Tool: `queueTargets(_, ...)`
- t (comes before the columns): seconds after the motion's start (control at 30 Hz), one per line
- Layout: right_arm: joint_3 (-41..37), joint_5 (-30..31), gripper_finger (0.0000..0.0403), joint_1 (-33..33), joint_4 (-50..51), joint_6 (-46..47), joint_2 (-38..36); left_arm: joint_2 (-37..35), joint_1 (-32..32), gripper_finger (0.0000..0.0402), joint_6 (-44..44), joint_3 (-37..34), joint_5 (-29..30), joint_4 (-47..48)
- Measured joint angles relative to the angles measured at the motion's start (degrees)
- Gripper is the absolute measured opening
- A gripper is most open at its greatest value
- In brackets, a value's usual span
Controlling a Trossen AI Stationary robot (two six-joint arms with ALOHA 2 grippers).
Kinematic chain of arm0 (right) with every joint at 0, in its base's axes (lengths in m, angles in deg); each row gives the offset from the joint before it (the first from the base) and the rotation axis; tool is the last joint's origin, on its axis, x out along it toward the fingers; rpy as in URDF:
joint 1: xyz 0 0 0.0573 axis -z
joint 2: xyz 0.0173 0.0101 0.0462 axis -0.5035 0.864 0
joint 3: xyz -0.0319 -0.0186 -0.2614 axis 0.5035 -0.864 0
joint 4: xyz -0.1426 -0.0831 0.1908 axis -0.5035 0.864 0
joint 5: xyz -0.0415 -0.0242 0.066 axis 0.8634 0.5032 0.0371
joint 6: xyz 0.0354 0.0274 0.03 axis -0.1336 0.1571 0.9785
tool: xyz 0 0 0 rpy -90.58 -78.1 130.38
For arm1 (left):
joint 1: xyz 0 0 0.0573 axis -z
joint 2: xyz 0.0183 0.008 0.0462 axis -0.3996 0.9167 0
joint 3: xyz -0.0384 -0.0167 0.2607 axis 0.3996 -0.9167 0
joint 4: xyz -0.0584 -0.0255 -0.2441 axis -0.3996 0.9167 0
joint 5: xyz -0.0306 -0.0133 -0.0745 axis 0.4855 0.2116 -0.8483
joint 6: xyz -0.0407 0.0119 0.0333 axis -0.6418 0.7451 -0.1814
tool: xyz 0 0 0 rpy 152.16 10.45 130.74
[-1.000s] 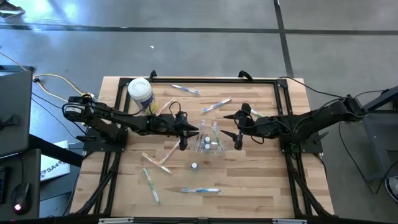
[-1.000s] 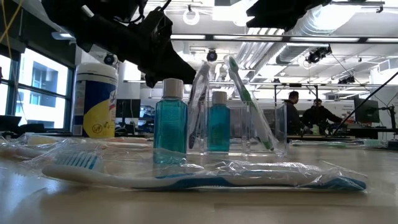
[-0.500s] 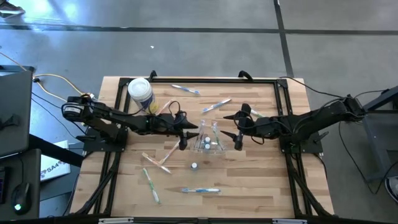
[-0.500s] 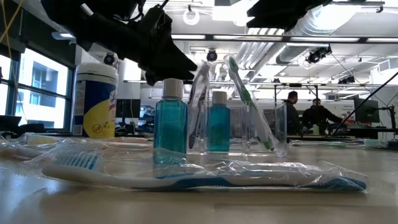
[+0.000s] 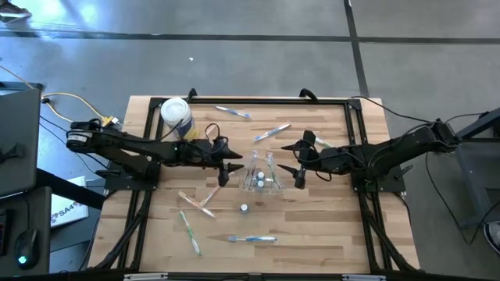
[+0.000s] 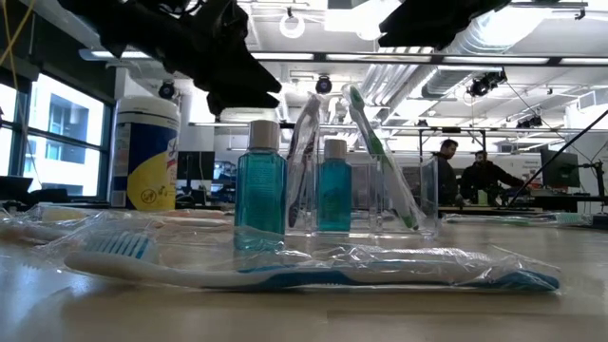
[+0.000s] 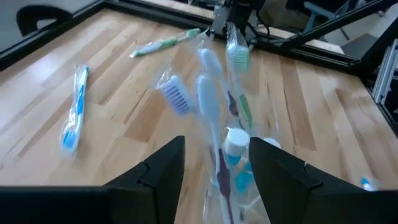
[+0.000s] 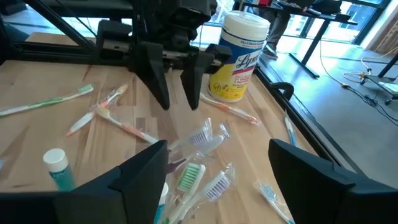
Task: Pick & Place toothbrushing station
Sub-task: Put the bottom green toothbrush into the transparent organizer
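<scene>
The clear cup (image 5: 263, 176) stands upright at the table's middle and holds several toothbrushes and two small blue white-capped bottles (image 7: 235, 142). It also shows in the low view (image 6: 366, 180) and the right wrist view (image 8: 193, 177). My left gripper (image 5: 225, 169) is open and empty, a short way off the cup's left side. My right gripper (image 5: 298, 164) is open and empty, high above the table, to the right of the cup. A third blue bottle (image 5: 244, 208) stands on the table nearer the front.
A white-lidded canister with a yellow label (image 5: 176, 115) stands at the far left. Wrapped toothbrushes lie loose: two at the far side (image 5: 233, 113) (image 5: 271, 133), crossed ones at the near left (image 5: 195, 202), a green one (image 5: 191, 232) and a blue one (image 5: 251, 239) near the front.
My left gripper has drawn back from the cup toward the table's left edge, staying open. The cup and its toothbrushes have stayed in place. My right gripper has kept still.
</scene>
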Motion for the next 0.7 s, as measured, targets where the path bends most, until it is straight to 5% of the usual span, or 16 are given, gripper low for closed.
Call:
queueTargets(0.53,0.0,0.0,0.0272,0.0,0.76,0.42,0.0,-15.85,0.04,0.018,-5.84,-0.04,-12.75,34.66)
queueTargets(0.7,0.0,0.0,0.0272,0.0,0.76,0.42,0.0,-16.65,4.22,0.018,-5.77,-0.1,-13.74,42.88)
